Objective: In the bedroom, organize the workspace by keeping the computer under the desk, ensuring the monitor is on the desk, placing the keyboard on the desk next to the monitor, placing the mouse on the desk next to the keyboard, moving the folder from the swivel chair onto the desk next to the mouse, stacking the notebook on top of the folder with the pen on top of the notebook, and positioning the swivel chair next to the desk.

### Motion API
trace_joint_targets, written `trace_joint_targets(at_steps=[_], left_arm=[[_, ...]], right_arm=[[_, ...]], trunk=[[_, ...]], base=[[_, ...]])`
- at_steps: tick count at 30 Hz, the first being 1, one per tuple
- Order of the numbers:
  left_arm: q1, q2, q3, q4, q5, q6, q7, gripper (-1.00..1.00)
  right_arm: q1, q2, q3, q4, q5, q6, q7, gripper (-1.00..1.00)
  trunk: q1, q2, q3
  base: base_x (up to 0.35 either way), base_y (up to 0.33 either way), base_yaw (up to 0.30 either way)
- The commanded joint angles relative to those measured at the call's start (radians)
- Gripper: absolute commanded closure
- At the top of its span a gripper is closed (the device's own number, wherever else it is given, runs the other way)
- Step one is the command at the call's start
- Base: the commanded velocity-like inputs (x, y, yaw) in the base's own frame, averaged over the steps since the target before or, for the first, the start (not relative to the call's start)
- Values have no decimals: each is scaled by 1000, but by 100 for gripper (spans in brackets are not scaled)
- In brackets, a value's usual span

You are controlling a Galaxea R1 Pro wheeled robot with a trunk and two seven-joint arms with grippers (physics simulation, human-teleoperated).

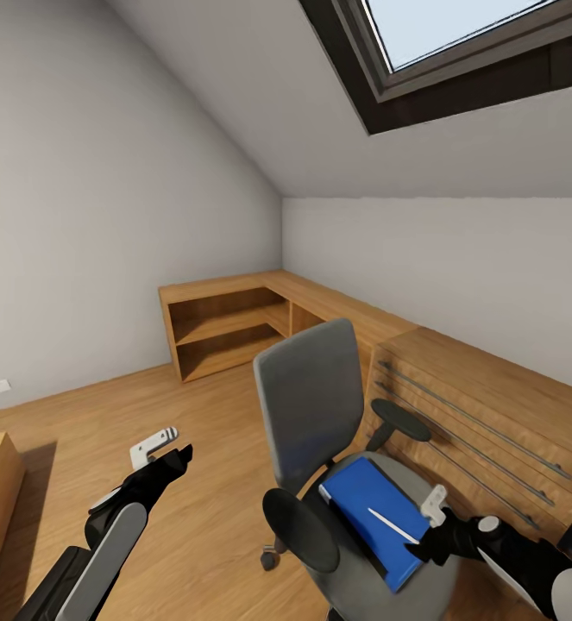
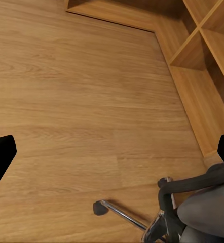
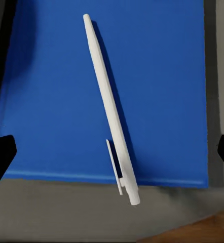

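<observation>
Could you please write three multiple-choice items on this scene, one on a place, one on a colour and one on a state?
1. Where does the pen lie?
A. on the floor
B. on the folder on the swivel chair
C. on the wooden cabinet

2. What colour is the folder?
A. bright blue
B. red
C. green

3. How is the right gripper?
A. shut on the pen
B. shut on the folder
C. open, over the pen

Answers:
1 B: the right wrist view shows the pen resting on blue, with the grey seat around it.
2 A: both views show it blue.
3 C: its fingertips sit wide apart with the pen free between them.
</observation>
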Motion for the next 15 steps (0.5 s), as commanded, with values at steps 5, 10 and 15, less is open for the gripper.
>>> trace_joint_targets(at_steps=[5,10,15], left_arm=[[-1,1,-2,-1,7,1,9,-100],[-1,1,-2,-1,6,1,9,-100],[-1,1,-2,0,6,1,10,-100]], right_arm=[[-1,-4,4,11,-11,-9,8,-100],[-1,-5,4,15,-12,-14,10,-100],[-1,-5,4,16,-12,-16,11,-100]], trunk=[[0,-1,-1],[0,-1,-1],[0,-1,-1]], base=[[0,0,0],[0,0,0],[0,0,0]])
